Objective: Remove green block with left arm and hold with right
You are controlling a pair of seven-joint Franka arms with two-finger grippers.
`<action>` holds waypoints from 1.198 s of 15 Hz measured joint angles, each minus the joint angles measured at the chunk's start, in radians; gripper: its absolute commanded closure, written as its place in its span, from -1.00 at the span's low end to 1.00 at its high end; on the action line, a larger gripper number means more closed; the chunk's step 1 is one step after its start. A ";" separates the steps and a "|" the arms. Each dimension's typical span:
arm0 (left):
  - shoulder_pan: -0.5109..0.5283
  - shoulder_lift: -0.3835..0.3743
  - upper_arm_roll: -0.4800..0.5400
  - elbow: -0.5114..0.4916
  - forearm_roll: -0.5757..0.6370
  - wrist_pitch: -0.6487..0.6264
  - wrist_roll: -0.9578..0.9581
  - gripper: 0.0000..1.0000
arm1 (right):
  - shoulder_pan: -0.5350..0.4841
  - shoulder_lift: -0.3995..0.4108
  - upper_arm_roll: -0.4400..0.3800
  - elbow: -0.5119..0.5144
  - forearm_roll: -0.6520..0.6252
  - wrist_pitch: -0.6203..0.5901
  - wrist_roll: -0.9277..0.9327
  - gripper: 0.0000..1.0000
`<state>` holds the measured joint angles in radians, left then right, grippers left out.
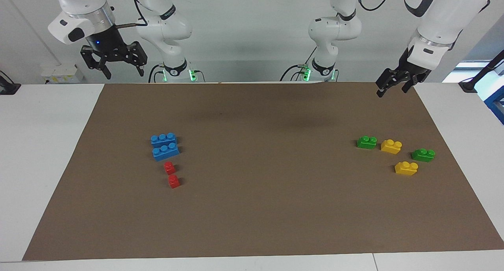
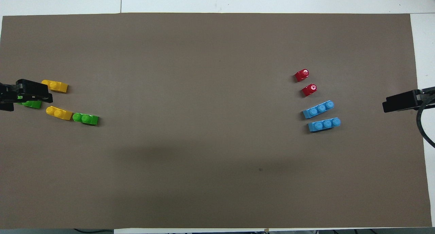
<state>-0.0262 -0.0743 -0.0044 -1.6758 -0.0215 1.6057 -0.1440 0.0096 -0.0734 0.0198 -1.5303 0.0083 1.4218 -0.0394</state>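
Note:
The green block lies on the brown mat at the left arm's end, beside a yellow brick; it also shows in the overhead view. My left gripper hangs open and empty in the air over the left arm's end of the mat, well apart from the block. In the overhead view the left gripper partly covers a second green brick. My right gripper, with the blue wrist light, hangs open and empty high over the right arm's end of the table; its tip shows in the overhead view.
The second green brick and another yellow brick lie farther from the robots than the block. Two blue bricks and two small red bricks lie at the right arm's end. The brown mat covers most of the white table.

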 measured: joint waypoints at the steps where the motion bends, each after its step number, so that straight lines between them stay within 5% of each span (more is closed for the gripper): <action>1: 0.000 0.000 0.000 0.000 0.000 0.000 0.011 -1.00 | 0.000 0.000 0.001 0.000 0.000 -0.002 0.006 -1.00; 18: 0.000 0.006 -0.002 0.007 -0.001 0.001 0.027 -1.00 | -0.003 0.000 -0.003 0.000 -0.030 -0.006 0.024 -1.00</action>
<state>-0.0262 -0.0682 -0.0061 -1.6684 -0.0220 1.6065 -0.1169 0.0068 -0.0732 0.0169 -1.5299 -0.0219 1.4155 -0.0149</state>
